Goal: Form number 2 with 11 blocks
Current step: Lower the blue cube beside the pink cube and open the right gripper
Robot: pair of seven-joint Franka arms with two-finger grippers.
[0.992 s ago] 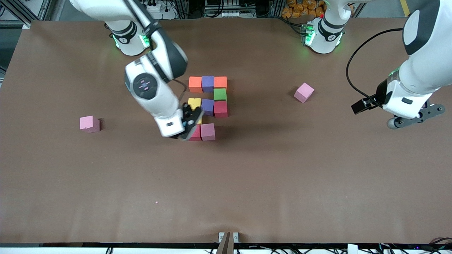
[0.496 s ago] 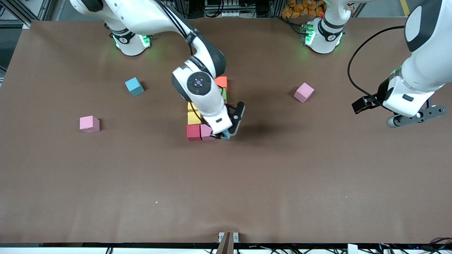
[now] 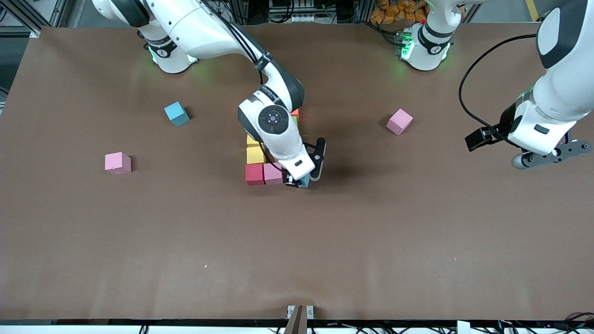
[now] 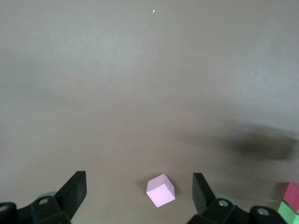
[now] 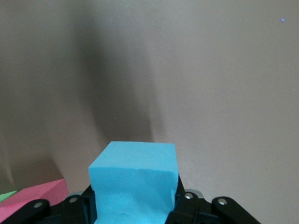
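My right gripper (image 3: 302, 180) is shut on a sky blue block (image 3: 305, 182), low beside the pink block (image 3: 273, 174) at the end of the row nearest the front camera. In the right wrist view the sky blue block (image 5: 134, 182) fills the space between the jaws of the right gripper (image 5: 134, 207). That row also has a red block (image 3: 255, 175). Two yellow blocks (image 3: 255, 155) run away from it, and an orange block (image 3: 295, 112) peeks out past the arm, which hides the other blocks. My left gripper (image 3: 551, 155) hangs open over the table at the left arm's end.
A loose pink block (image 3: 399, 121) lies between the figure and the left gripper and shows between its open fingers (image 4: 160, 190). Another sky blue block (image 3: 177, 113) and a pink block (image 3: 118, 163) lie toward the right arm's end.
My right gripper has swung from the yellow and red blocks across to the pink block's free side, carrying the sky blue block. The left arm has drifted slightly.
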